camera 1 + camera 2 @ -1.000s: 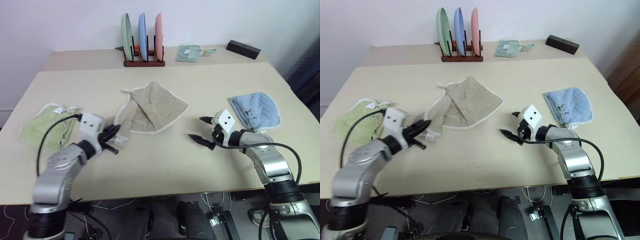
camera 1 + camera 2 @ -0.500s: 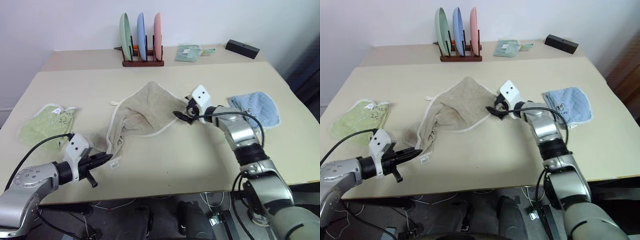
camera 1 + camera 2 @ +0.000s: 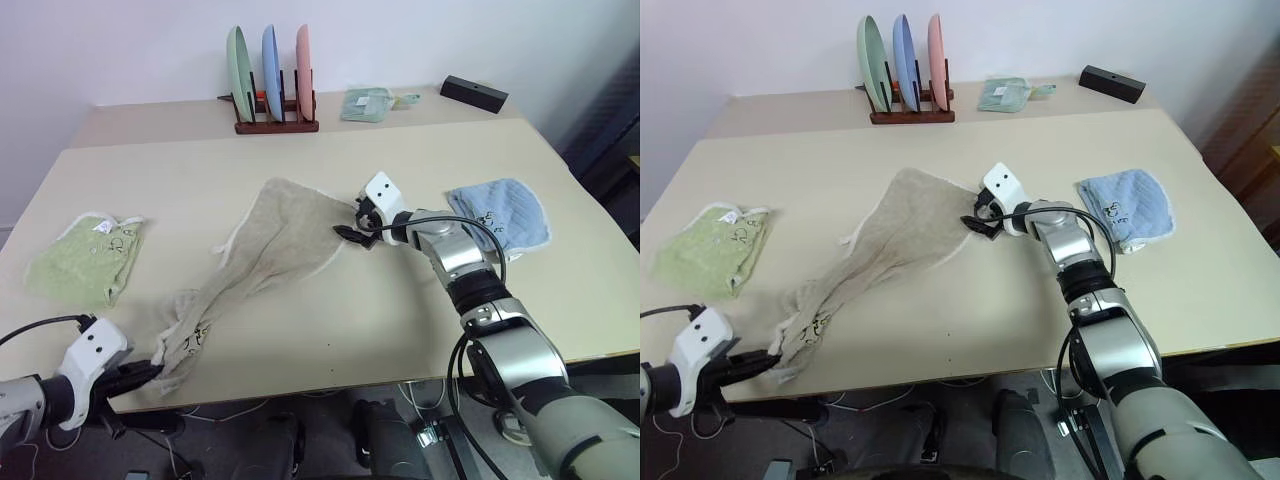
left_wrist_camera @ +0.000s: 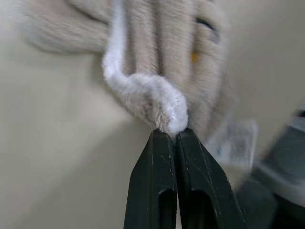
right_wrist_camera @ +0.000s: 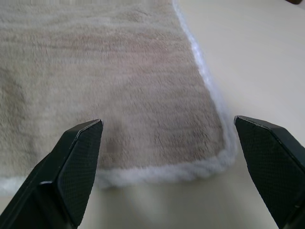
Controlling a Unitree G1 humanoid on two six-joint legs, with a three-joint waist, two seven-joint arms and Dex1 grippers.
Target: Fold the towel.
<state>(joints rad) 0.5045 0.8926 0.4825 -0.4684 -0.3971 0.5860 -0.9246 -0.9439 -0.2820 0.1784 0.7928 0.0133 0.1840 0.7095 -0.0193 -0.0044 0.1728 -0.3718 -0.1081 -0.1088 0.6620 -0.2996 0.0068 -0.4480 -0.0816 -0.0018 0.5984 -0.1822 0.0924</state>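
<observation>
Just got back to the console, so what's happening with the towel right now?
The left gripper has its jaws shut on a white-edged corner of the towel, near the table's front left edge, so the cloth lies drawn out in a long diagonal strip. The right gripper sits with jaws open at the towel's far right corner, not gripping it yet. No fold has been made. The green towel and blue towel lie off to the sides.

Beige towel (image 3: 400,300) between green towel (image 3: 85,258) and blue towel (image 3: 500,212).
</observation>
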